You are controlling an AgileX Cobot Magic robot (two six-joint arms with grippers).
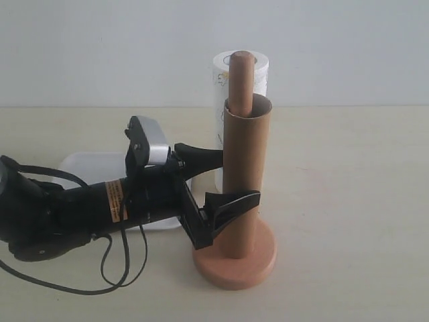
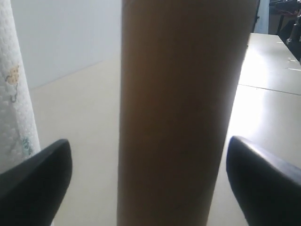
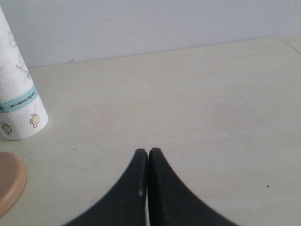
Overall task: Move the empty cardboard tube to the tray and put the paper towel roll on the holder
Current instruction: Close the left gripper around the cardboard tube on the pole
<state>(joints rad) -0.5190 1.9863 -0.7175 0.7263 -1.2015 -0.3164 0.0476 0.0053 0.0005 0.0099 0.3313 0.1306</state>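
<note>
- Risk of binding: the tube (image 1: 246, 174) sleeves the dowel (image 1: 242, 70) of the holder (image 1: 234, 261) loosely. I judge that a pull not straight up could jam it and tip or drag the holder.
- Risk of crushing: the tube looks thin-walled, so a hard squeeze may dent it against the dowel.
- Risk of a knock: the roll (image 1: 218, 80) stands upright on the worktop (image 1: 348, 188) just behind the holder, near the far finger. A careless swing toward the tray (image 1: 84, 161), which lies behind the left arm, could topple it.
- Left fingers (image 2: 37, 179): wide open, one on each side of the tube at about mid-height. A gap shows on both sides and nothing is held.
- Right fingers (image 3: 136, 188): pressed together and empty, above bare worktop, with only the roll and the holder's base at the edge of their view.
</note>
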